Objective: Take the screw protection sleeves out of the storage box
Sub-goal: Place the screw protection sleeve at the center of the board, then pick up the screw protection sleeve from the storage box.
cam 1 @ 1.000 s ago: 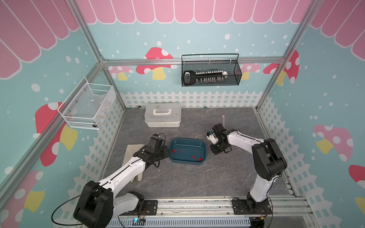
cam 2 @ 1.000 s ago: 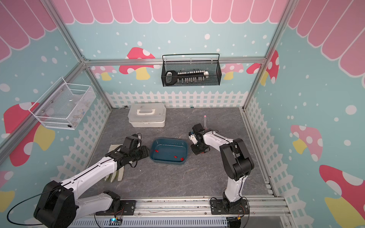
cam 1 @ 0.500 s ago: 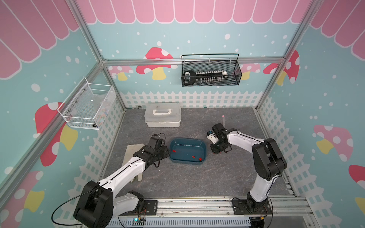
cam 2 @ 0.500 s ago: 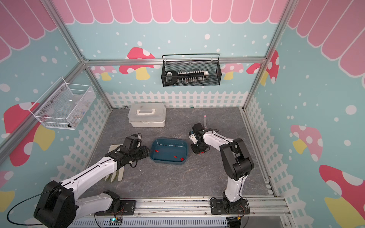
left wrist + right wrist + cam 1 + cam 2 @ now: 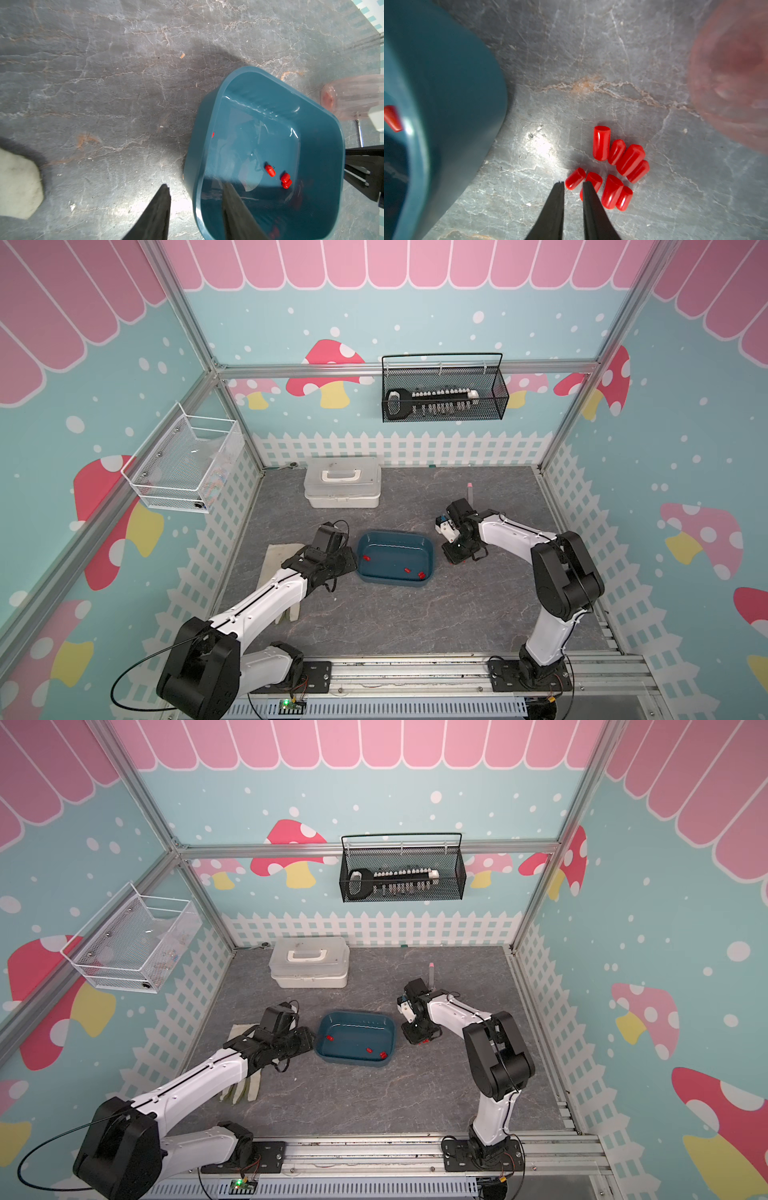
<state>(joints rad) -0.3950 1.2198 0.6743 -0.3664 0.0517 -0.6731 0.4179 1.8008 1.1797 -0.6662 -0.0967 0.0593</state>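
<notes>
High pair, close wrists share storage box [image 5: 395, 551].

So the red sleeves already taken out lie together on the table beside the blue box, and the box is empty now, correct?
Not empty: both top views show red sleeves left in the storage box. The rest is right: the removed sleeves lie together on the table beside it.

White lidded case [image 5: 341, 482] on the grey floor [image 5: 415, 614], hanging black wire basket [image 5: 492, 404], white mesh basket [image 5: 166, 466], pale cloth [image 5: 274, 562]
</notes>
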